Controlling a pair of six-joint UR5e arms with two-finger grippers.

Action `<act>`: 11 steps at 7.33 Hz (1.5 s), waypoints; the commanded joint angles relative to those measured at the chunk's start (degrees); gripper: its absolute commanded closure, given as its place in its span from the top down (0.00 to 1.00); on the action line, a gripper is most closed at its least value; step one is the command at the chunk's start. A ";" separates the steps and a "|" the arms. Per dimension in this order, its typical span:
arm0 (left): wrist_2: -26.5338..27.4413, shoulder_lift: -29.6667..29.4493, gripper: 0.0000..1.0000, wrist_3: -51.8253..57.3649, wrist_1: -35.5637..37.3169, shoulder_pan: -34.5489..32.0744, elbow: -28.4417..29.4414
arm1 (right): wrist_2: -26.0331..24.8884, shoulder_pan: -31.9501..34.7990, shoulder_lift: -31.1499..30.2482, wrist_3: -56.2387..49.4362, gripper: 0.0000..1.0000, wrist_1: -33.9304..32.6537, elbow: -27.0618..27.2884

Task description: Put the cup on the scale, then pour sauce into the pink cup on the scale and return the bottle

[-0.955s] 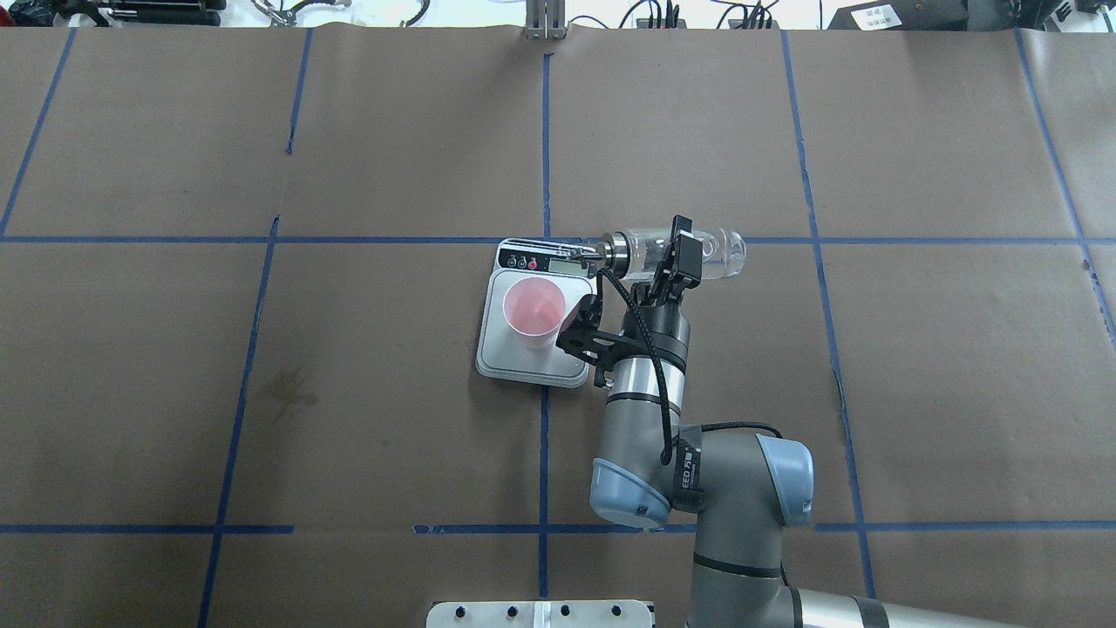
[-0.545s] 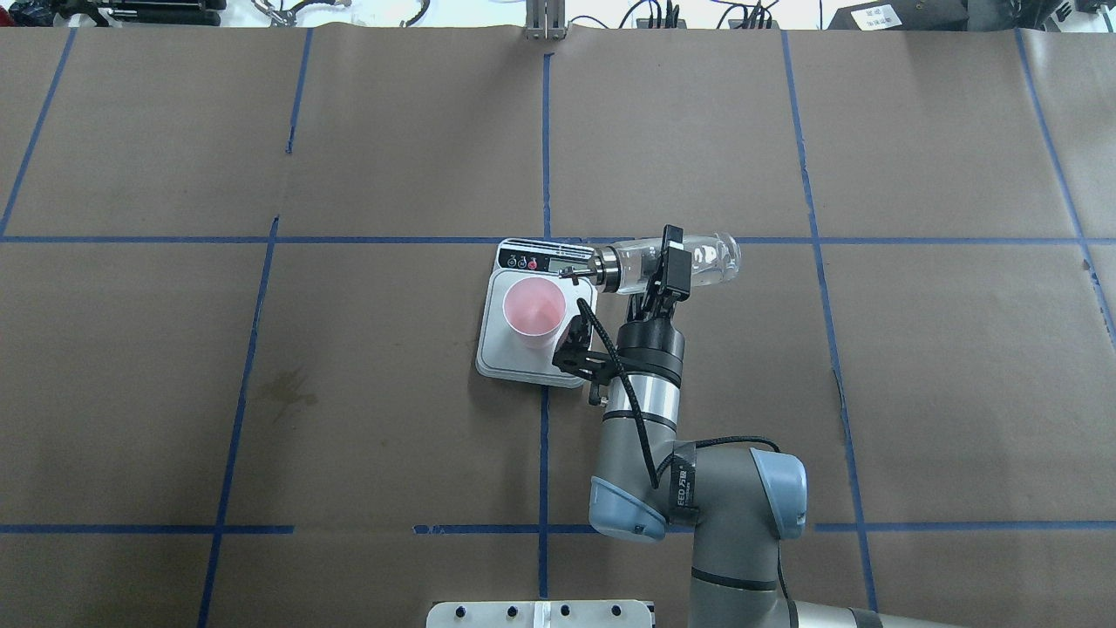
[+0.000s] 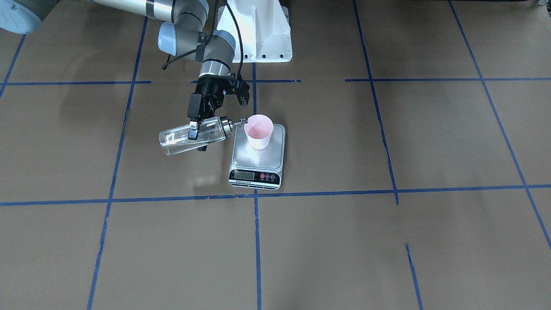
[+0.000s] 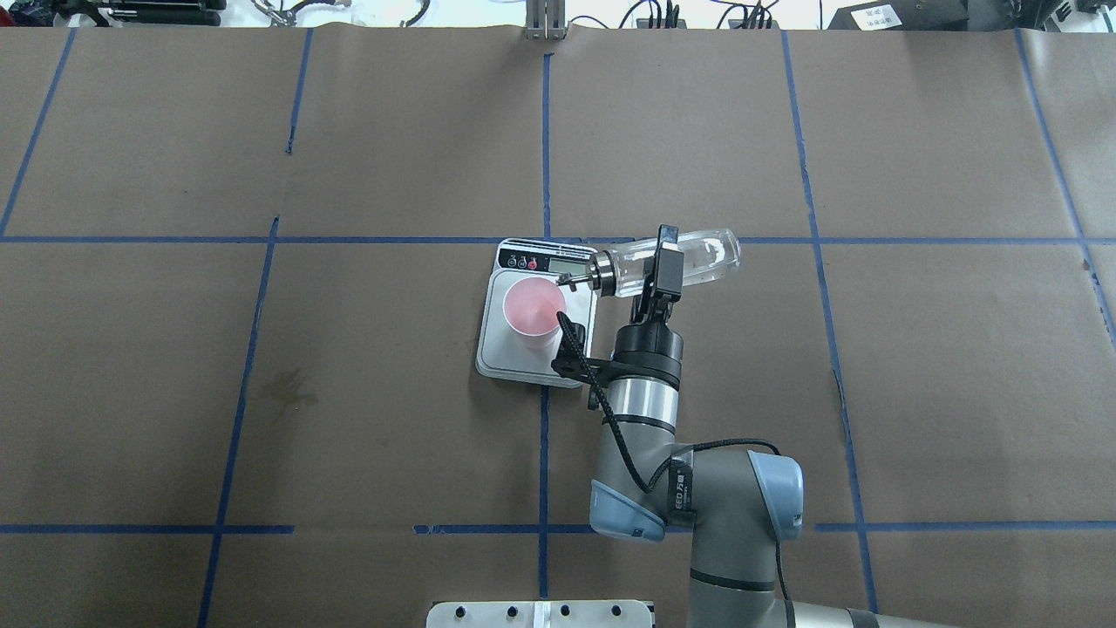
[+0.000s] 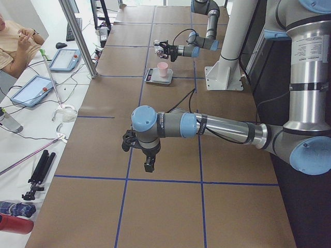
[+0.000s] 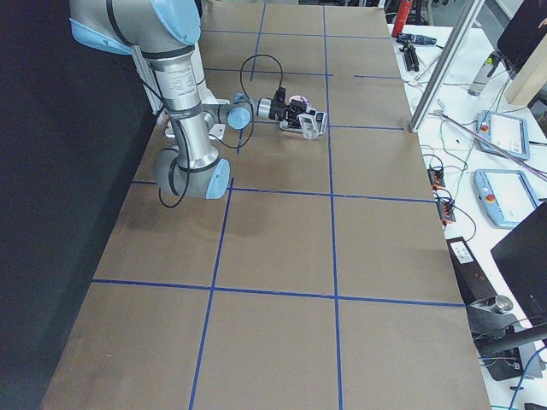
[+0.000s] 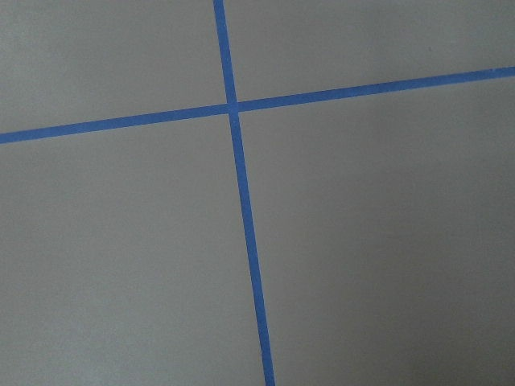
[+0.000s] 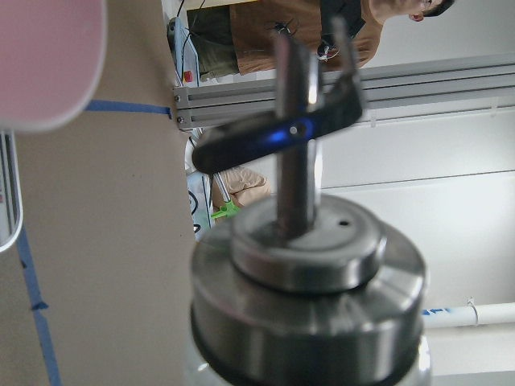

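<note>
Clear glass, the bottle (image 4: 706,253) lies nearly level at the centre of the overhead view, clamped round its middle by the right gripper (image 4: 665,262). Its silver spout (image 4: 571,279) has swung from over the display (image 4: 562,264) to the rim of the tapered pale pink paper cup (image 4: 534,310) standing on the scale (image 4: 501,359), whose platform is flat steel. Pouring looks imminent. The left gripper (image 5: 147,164) hangs low in the left side view. I cannot tell whether it is open.

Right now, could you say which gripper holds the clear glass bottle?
The right gripper, clamped around the clear glass bottle; the left gripper hangs far from it.
</note>
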 commanded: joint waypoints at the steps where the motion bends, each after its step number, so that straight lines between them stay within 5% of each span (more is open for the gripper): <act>1: 0.00 -0.15 1.00 0.00 0.00 0.00 0.17 | -1.75 -0.01 -0.02 -5.30 0.00 0.00 -0.04; 11: 0.00 -0.50 1.00 0.00 0.00 0.00 0.09 | -5.45 0.08 -0.28 -8.05 0.00 0.00 -0.04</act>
